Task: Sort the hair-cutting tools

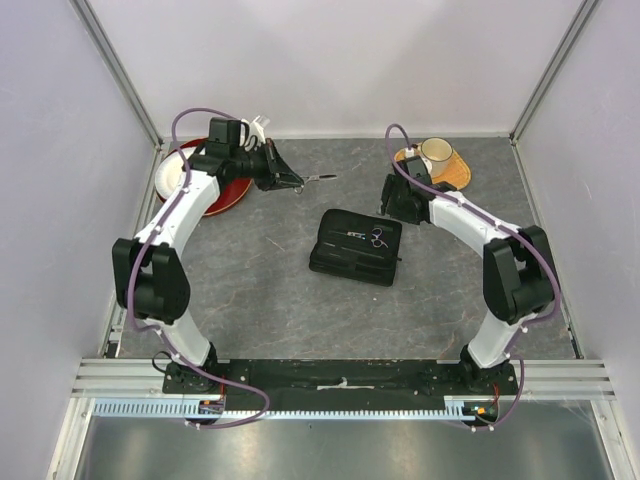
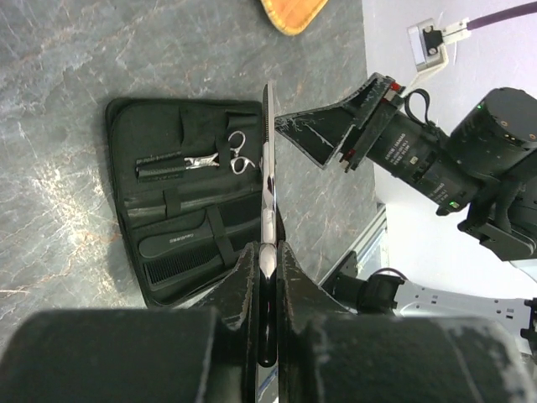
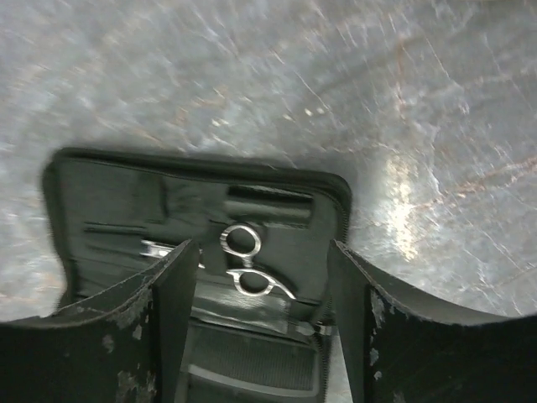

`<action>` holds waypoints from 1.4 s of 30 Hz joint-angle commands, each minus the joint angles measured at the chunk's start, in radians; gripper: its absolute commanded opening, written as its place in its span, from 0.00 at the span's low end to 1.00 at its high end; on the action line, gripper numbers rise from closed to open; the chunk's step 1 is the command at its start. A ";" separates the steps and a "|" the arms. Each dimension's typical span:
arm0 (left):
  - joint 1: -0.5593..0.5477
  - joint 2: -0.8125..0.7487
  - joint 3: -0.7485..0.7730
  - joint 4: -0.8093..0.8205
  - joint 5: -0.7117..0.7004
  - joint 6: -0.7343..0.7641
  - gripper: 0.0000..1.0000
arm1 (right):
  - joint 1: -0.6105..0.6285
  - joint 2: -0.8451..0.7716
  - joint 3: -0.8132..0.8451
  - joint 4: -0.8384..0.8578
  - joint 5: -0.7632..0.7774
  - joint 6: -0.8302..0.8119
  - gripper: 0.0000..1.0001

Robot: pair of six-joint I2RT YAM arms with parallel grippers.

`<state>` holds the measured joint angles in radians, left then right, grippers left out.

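The slim silver metal scissors (image 2: pixel 267 159) jut straight out of your left end effector (image 2: pixel 264 252), which is clamped on them, tips pointing right above the surface (image 1: pixel 250 290). The open black rectangular zip case (image 1: pixel 355 247) lies right of them and nearer you. Your right end effector (image 1: pixel 392 205), spread wide, hovers closer to it.

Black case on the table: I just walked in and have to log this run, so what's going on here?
The left gripper has its fingers shut on a pair of silver scissors, blades sticking out ahead, near the red plate. The black zip case lies open mid-table with a second pair of scissors and two black combs tucked inside. The right gripper hangs open just above the case, holding nothing.
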<state>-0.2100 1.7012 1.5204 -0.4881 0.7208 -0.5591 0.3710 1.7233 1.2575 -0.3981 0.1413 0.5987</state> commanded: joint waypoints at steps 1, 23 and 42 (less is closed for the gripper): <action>0.000 0.049 0.018 -0.023 0.075 0.041 0.02 | -0.001 0.036 0.033 -0.065 0.056 -0.082 0.67; 0.040 0.123 0.044 -0.089 0.091 0.097 0.02 | -0.001 0.268 0.069 -0.142 0.006 -0.141 0.03; 0.078 0.098 -0.097 -0.099 0.069 0.113 0.02 | 0.083 0.236 0.065 0.110 -0.187 -0.511 0.00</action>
<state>-0.1455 1.8229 1.4239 -0.5968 0.7776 -0.4847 0.4423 1.9442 1.3052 -0.3641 0.0525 0.1349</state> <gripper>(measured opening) 0.092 0.007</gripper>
